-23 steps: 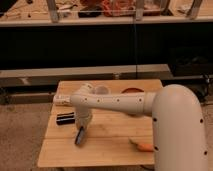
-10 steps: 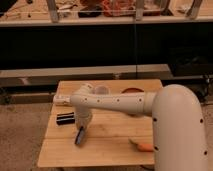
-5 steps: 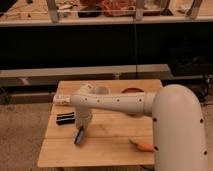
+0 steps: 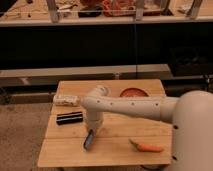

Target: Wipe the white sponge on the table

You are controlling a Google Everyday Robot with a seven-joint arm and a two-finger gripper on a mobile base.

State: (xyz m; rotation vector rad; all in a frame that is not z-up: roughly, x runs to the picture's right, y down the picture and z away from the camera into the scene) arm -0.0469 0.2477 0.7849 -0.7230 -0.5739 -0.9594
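The table (image 4: 120,155) is a small top of light tan wooden planks. My white arm reaches in from the right and bends down over the table's left-middle. My gripper (image 4: 90,138) points down at the tabletop and is shut on the white sponge (image 4: 89,141). The sponge is a small blue-grey pad with a darker side, tilted, and its lower end is at the table surface. The gripper partly hides its upper part.
A black rectangular bar (image 4: 69,118) lies just left of the gripper. A white oblong bottle-like item (image 4: 66,100) lies behind it at the left edge. A reddish-brown dish (image 4: 133,93) sits at the back. An orange carrot (image 4: 146,147) lies front right. Dark shelving stands behind the table.
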